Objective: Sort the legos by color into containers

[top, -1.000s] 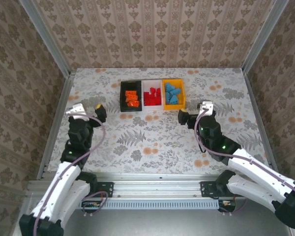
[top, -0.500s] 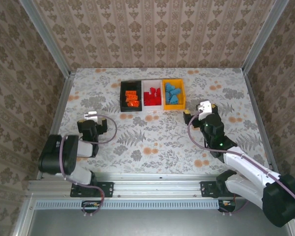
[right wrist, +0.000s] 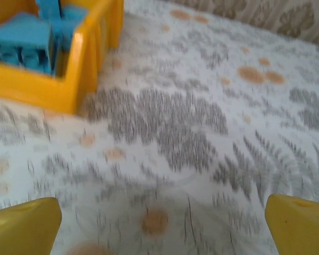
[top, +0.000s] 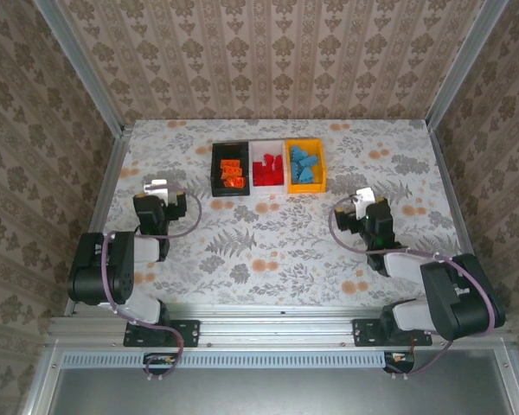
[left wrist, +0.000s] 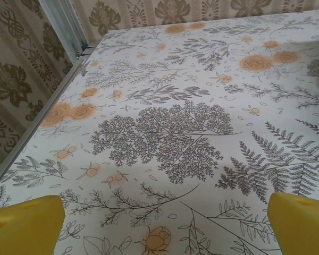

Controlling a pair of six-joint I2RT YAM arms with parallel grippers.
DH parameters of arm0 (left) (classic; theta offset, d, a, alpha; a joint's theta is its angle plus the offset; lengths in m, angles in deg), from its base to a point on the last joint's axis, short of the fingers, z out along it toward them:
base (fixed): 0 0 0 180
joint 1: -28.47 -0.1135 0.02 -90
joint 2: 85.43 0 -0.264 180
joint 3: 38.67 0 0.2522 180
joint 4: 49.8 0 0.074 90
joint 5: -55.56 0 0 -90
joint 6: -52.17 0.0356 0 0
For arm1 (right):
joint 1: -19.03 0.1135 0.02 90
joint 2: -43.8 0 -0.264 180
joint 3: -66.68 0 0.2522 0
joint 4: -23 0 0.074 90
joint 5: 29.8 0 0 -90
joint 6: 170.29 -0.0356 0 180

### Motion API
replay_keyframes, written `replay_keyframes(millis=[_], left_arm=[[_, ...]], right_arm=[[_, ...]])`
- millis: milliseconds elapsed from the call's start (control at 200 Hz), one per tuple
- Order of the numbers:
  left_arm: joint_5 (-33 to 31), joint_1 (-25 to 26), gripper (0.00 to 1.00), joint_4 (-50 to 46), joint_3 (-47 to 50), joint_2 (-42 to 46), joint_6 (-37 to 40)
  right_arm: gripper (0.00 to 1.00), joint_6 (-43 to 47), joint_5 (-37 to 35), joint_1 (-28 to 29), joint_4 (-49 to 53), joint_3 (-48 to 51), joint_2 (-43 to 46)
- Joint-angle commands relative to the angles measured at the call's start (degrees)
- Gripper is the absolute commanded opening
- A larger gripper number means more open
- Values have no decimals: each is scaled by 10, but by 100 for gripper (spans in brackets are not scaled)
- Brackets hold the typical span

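While legos (top: 268, 171) lie in containers (top: 323, 173), left gripper (top: 164, 201), right gripper (top: 362, 213) gape; flowered table (top: 268, 238) beneath.

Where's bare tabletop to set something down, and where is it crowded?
Free: the tabletop left of the black bin, right of the yellow bin, and the strip between bins, left gripper and right gripper. Crowded: beside the white bin, three bins side by side holding legos.

glossy plastic bins (top: 304, 184); matt printed floral cloth covers the table (top: 268, 242).
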Motion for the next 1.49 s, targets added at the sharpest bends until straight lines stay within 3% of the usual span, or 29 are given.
replay_keyframes(millis=[0,90,135,205,270,375,1160,1275,1490], left_arm=[[14,-2,100,-11,-3,5,-3],[15,-2,100,-11,-3,5,-3],[15,-2,100,-11,-3,5,-3],[15,-2,100,-11,-2,5,-3],[15,-2,100,-11,-2,6,-3],[17,-3,100,-12,-3,5,-3],[24,-5,100,-15,-5,5,-4],[95,-24,100,-32,-14,4,-1],[92,-23,100,-28,-11,6,1]], right_arm=[[100,-16,39,-10,-99,-1,-17],[100,-43,13,-23,-163,20,-48],[100,-71,37,-52,-169,22,-60],[100,-89,45,-71,-265,25,-130],[100,-94,32,-69,-122,-17,-97],[100,-112,30,-83,-94,-41,-107],[100,-112,28,-82,-102,-41,-111],[100,-112,28,-82,-102,-41,-112],[100,-112,29,-82,-101,-42,-112]])
